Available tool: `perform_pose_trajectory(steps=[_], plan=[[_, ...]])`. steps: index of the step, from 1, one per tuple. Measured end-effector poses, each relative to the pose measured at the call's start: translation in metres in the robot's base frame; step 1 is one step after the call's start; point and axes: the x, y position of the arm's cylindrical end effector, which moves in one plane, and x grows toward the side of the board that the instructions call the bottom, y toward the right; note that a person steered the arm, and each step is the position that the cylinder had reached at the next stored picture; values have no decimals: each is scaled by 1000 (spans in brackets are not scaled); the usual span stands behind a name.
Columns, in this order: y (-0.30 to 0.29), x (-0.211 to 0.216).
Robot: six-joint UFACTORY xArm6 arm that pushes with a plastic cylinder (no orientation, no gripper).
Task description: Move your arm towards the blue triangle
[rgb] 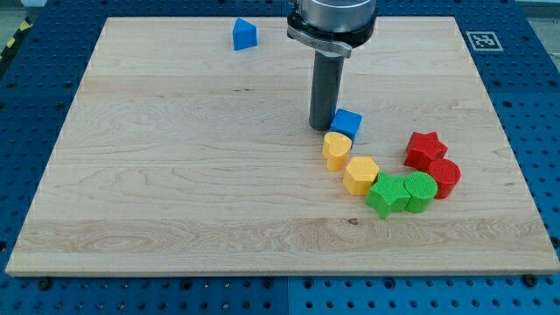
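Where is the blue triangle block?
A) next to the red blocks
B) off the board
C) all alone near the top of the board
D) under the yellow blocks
C: the blue triangle sits alone near the view's top, far up-left from my tip and the clustered blocks.

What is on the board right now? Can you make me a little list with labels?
board: wooden board on a blue table
my tip: just left of the blue cube, close to it
target: blue triangle near the view's top, far from my tip
yellow blocks: two below the blue cube
green blocks: star and cylinder
red blocks: star and cylinder
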Motion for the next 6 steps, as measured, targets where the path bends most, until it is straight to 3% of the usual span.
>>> perform_pose_trajectory(steps=[2,4,6], plan=[[-1,-65],[-97,-68],[-99,-68]])
